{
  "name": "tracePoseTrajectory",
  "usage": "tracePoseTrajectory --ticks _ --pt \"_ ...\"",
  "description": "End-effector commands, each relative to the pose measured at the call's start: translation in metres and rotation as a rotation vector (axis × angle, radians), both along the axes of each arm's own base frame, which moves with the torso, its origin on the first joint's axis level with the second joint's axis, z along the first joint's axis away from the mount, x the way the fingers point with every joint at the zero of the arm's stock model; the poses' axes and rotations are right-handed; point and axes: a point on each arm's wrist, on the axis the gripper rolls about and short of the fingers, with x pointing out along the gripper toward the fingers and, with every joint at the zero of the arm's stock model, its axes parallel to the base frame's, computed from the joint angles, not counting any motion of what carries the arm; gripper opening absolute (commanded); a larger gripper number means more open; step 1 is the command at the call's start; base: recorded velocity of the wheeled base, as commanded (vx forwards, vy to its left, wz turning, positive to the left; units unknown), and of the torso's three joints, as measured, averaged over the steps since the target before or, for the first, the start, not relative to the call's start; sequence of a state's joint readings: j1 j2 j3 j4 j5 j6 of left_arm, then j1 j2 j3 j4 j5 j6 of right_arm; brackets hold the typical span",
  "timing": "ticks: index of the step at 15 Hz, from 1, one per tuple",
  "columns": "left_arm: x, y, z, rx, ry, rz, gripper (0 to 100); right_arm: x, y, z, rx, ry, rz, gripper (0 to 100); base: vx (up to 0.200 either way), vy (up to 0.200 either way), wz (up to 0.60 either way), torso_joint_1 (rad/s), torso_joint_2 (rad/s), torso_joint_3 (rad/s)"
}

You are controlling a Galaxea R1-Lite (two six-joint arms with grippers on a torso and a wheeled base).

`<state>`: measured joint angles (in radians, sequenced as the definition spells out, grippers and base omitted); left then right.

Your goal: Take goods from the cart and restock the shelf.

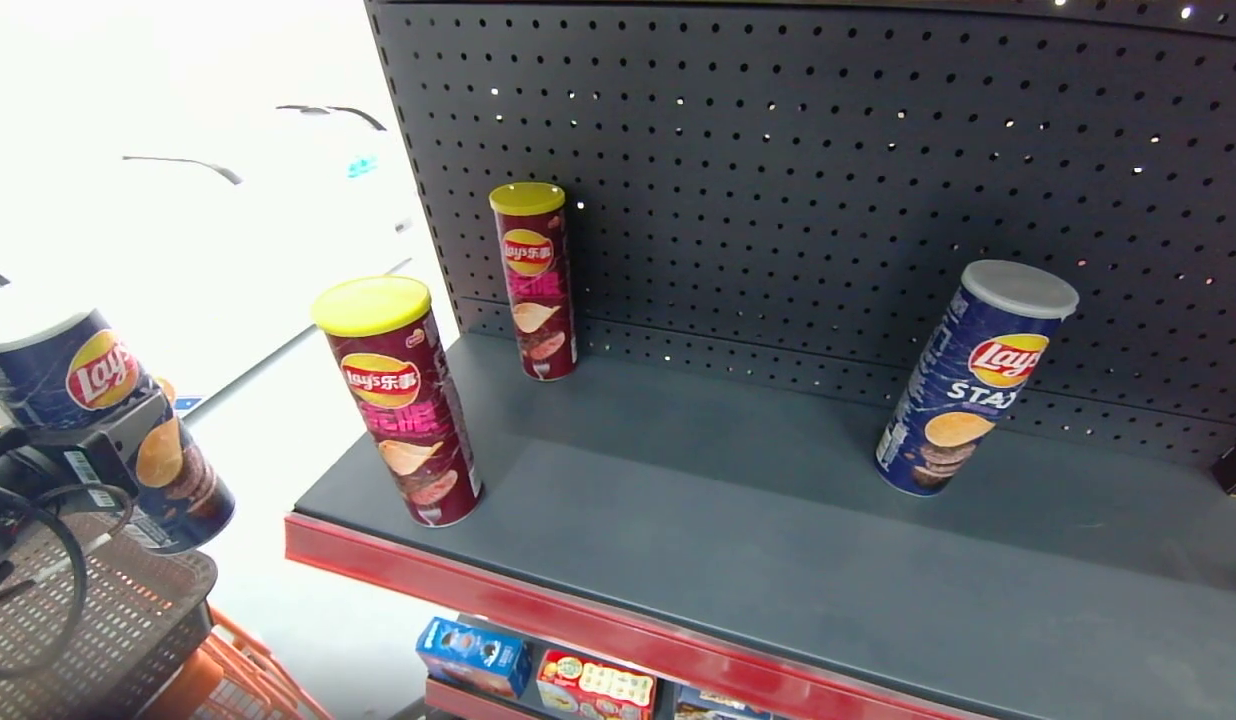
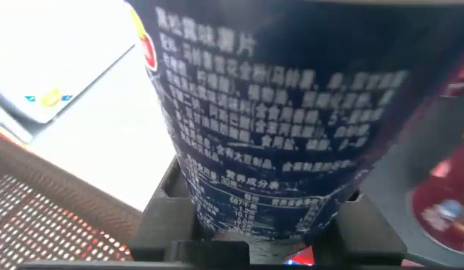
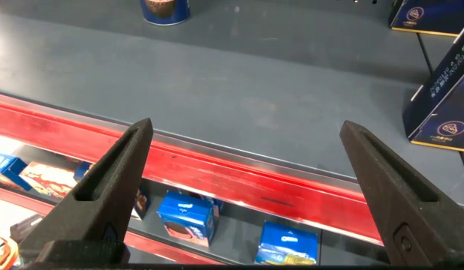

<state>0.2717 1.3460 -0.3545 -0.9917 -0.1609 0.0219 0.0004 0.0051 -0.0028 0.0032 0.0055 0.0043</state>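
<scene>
- Dark blue cardboard can with a grey lid (image 1: 963, 385), standing on the grey metal shelf (image 1: 678, 520): a round red-and-yellow logo badge, with one white word under it.
- Front maroon cardboard can with a yellow lid (image 1: 403, 405) and rear maroon can (image 1: 535, 285): the same badge, with pink characters beneath.
- Second dark blue cardboard can (image 1: 68, 375), off the shelf's left end: the badge in front, and rows of small pale characters and figures on its back.
- Dark blue boxes (image 3: 442, 97) at the shelf's right: gold round emblems, lettering too small to read.
- Small blue boxes (image 3: 188, 217) on the level below: print too small to read.
</scene>
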Motion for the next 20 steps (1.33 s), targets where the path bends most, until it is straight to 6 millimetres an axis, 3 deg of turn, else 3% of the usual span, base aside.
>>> tracePoseTrajectory --ticks 1,5,8,13,20 --pt "-0.018 -0.016 0.017 0.017 -0.068 -0.066 0 0.000 0.000 0.000 0.000 -0.001 0.002 100 0.000 0.000 0.00 0.000 0.00 0.000" --pt "-0.047 -0.029 0.030 0.020 -0.079 -0.164 0 0.000 0.000 0.000 0.000 0.001 0.002 100 0.000 0.000 0.00 0.000 0.00 0.000" --pt "-0.070 -0.037 0.028 0.005 -0.024 -0.197 0 0.000 0.000 0.000 0.000 -0.001 0.002 100 0.000 0.000 0.00 0.000 0.00 0.000" --pt "-0.080 -0.046 0.022 -0.009 0.018 -0.261 0 0.000 0.000 0.000 0.000 0.002 0.002 100 0.000 0.000 0.00 0.000 0.00 0.000" --pt "-0.095 -0.070 0.005 -0.012 0.043 -0.536 0 0.000 0.000 0.000 0.000 0.001 0.002 100 0.000 0.000 0.00 0.000 0.00 0.000"
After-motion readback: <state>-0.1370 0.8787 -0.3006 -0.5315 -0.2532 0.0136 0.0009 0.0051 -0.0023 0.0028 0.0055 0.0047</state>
